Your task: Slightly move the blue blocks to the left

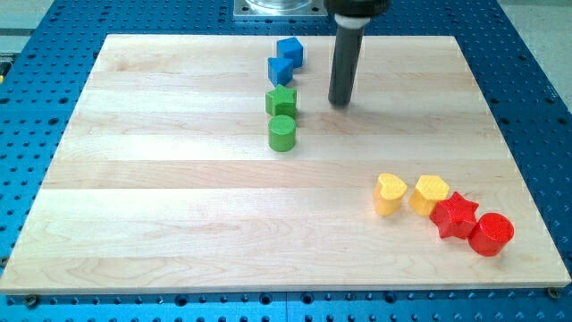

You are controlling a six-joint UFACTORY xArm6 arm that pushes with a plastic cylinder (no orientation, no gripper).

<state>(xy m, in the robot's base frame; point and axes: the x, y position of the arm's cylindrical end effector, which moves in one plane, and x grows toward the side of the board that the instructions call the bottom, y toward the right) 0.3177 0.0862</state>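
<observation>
1. While we rest my tip on the worktop, both blue blocks, the upper blue block and the lower blue block, sit just to its left, apart from it.
2. We have no pincer, only a rod.

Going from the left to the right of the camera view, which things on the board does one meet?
The blue and green blocks overlap in x, so I skip them. After them: my tip → yellow heart → yellow hexagon → red star → red cylinder.
</observation>
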